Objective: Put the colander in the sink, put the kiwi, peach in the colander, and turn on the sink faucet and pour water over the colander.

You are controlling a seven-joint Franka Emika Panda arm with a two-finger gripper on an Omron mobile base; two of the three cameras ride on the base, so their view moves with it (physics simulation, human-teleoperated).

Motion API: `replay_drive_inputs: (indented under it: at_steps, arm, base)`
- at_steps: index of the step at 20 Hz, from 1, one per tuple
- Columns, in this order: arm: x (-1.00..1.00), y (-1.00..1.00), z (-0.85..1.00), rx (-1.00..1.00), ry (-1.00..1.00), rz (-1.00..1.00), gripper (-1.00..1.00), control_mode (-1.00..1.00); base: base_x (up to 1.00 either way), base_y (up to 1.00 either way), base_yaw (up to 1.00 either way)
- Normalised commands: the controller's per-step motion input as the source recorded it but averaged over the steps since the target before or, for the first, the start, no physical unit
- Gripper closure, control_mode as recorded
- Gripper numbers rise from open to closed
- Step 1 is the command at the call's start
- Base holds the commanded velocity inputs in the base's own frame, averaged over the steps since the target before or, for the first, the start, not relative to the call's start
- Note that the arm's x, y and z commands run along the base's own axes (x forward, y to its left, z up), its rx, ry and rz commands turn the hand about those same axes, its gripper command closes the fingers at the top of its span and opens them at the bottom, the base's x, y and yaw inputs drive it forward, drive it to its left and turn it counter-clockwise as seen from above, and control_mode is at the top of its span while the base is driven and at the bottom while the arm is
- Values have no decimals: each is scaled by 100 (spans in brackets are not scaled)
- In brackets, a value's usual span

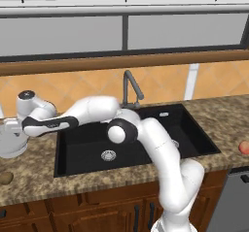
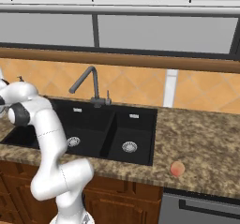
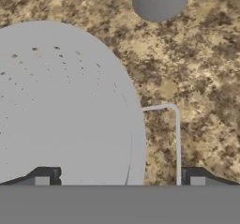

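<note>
The pale perforated colander stands on the counter left of the sink, also seen as the colander in the left base view. My gripper is open right above it, with the bowl's rim and thin wire handle between the wide-spread fingertips. The brown kiwi lies on the counter in front of the colander. The peach rests on the counter right of the sink, near the front edge. The faucet stands behind the sink, with no water running.
A grey round object stands on the counter just beyond the colander. My arm stretches across the sink's left basin. A tiled wall and wooden ledge run behind the counter; a dishwasher front sits at lower right.
</note>
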Motion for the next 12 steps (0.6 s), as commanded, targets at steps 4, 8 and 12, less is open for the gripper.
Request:
replay_drive_inputs:
  at_steps: [4,8,12]
  arm:
    - [25,21,-16,0,5,0,-100,-100]
    - [13,4,-28,0,3,0,-100,-100]
    - [0,0,-32,0,2,0,-100,-100]
  base:
    - [0,0,0]
    - [0,0,0]
    - [0,0,0]
